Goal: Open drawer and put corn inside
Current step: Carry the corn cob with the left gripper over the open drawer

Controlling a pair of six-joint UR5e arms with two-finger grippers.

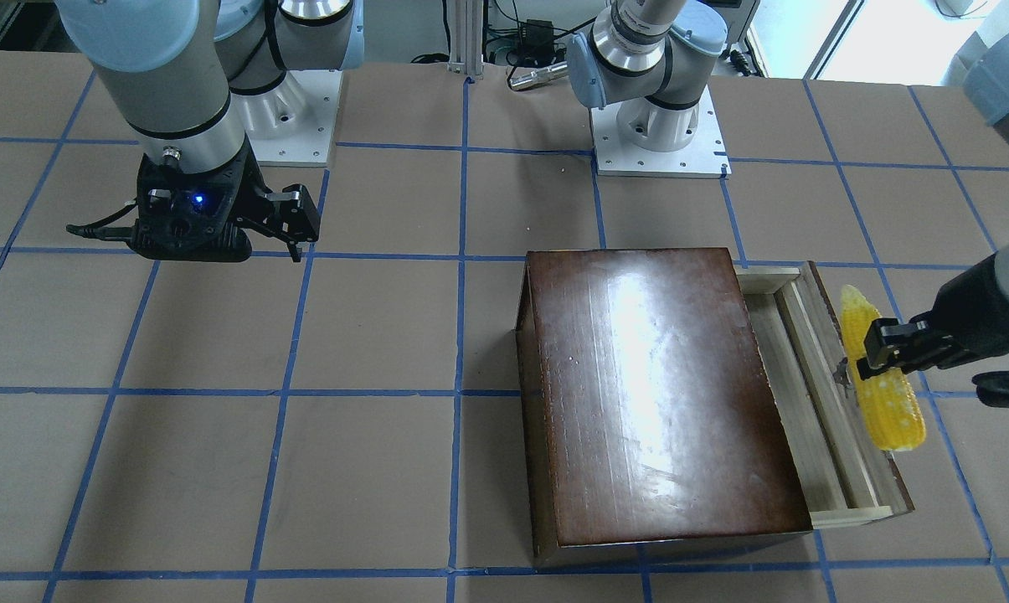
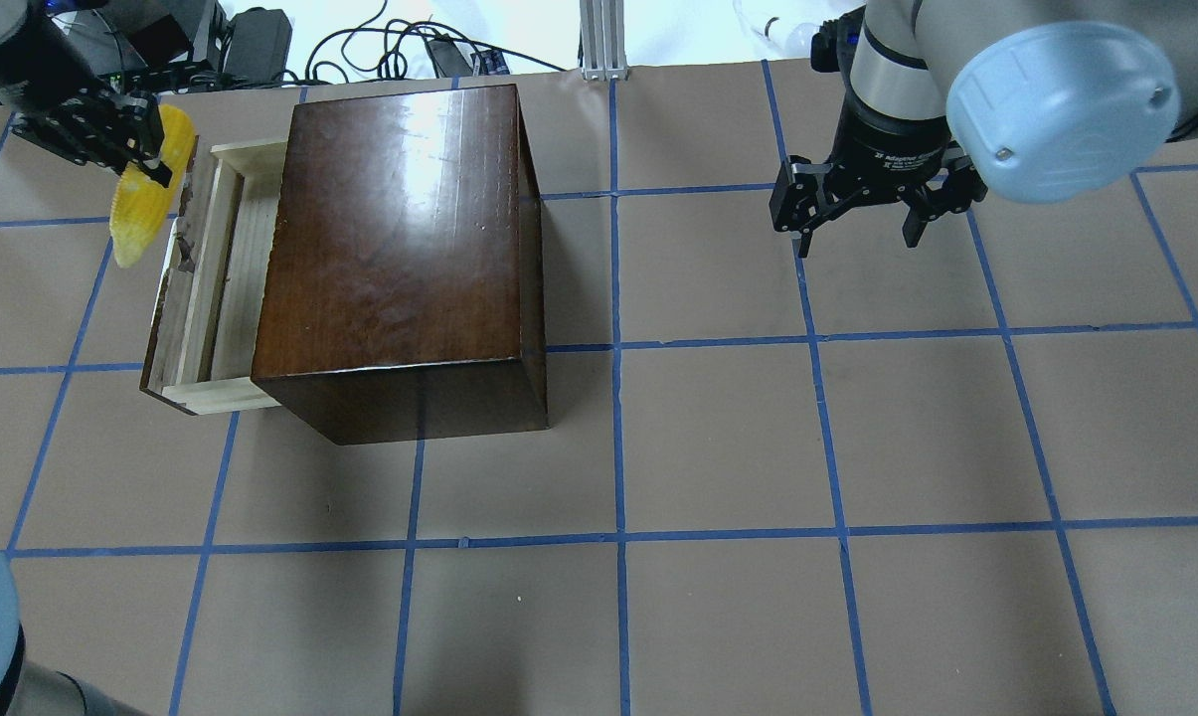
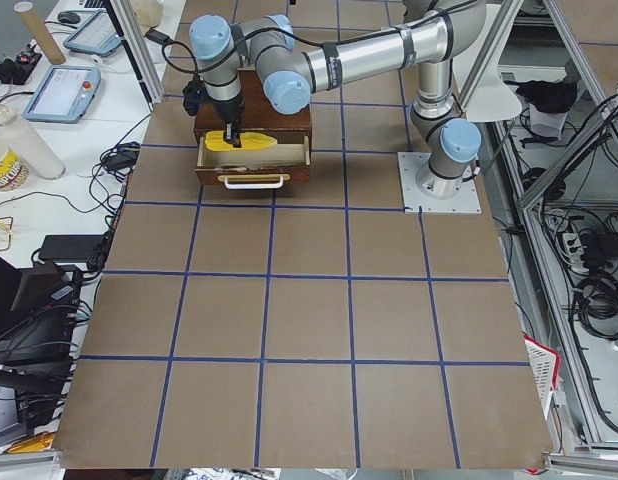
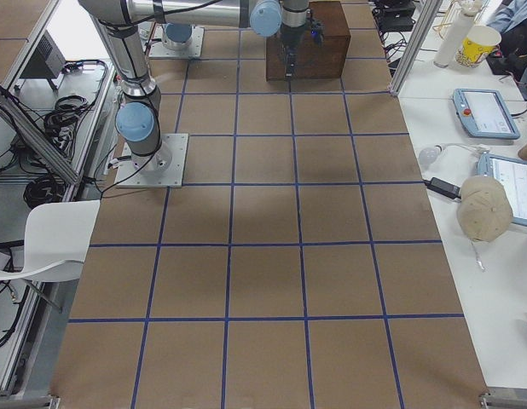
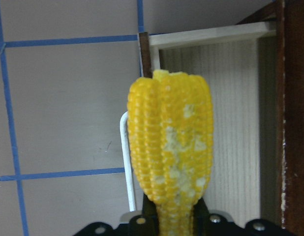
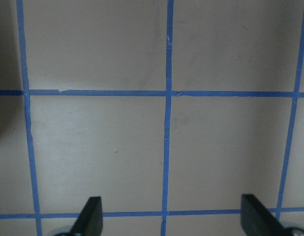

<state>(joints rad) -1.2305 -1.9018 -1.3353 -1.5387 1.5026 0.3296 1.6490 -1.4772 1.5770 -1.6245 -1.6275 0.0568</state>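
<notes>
The drawer (image 1: 793, 394) is pulled out of the dark-brown box (image 1: 655, 385), so its pale wood tray (image 2: 226, 278) is open to view. My left gripper (image 1: 872, 356) is shut on the yellow corn (image 1: 888, 406) and holds it in the air over the drawer's front panel. In the left wrist view the corn (image 5: 169, 147) hangs across the front panel and its white handle (image 5: 125, 162), with the tray's floor (image 5: 235, 128) just to its right. My right gripper (image 2: 857, 234) is open and empty, high over the table and far from the box.
The box (image 2: 400, 249) stands on the brown paper table with blue tape lines (image 2: 618, 348). The arm bases (image 1: 659, 134) are bolted at the robot's side. Cables and equipment (image 2: 260, 40) lie beyond the table's far edge, behind the box.
</notes>
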